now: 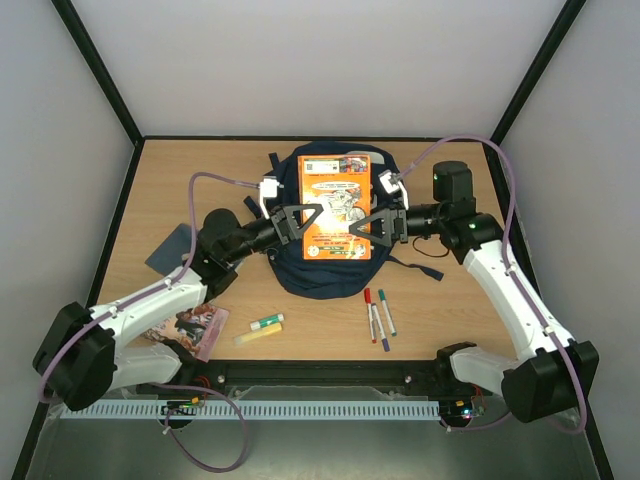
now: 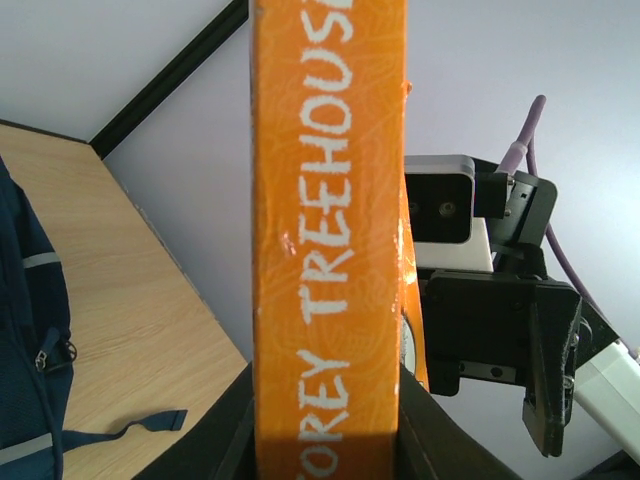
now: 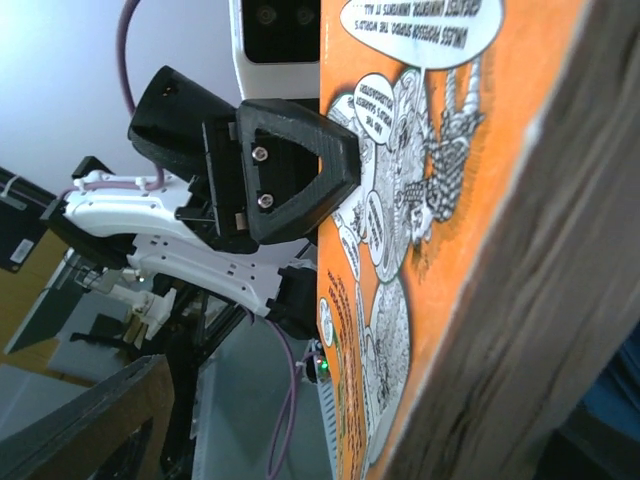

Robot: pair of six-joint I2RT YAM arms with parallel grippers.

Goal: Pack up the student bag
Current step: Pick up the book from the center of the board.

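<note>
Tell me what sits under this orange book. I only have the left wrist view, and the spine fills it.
Observer: The student bag lies on the table, and the orange book is held over its middle.
Operator: Describe the front cover.
Observer: The right wrist view shows black-and-white cartoon drawings with speech bubbles on orange.
Operator: List what's not packed yet.
Observer: Three markers lie on the table in front of the bag.

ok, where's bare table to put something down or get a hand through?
Free: far-left corner, between the table edge and the student bag; the front strip between highlighters and markers; right of the markers up to the right arm. Crowded: centre, arms at the orange book; front left, magazine and dark folder.
</note>
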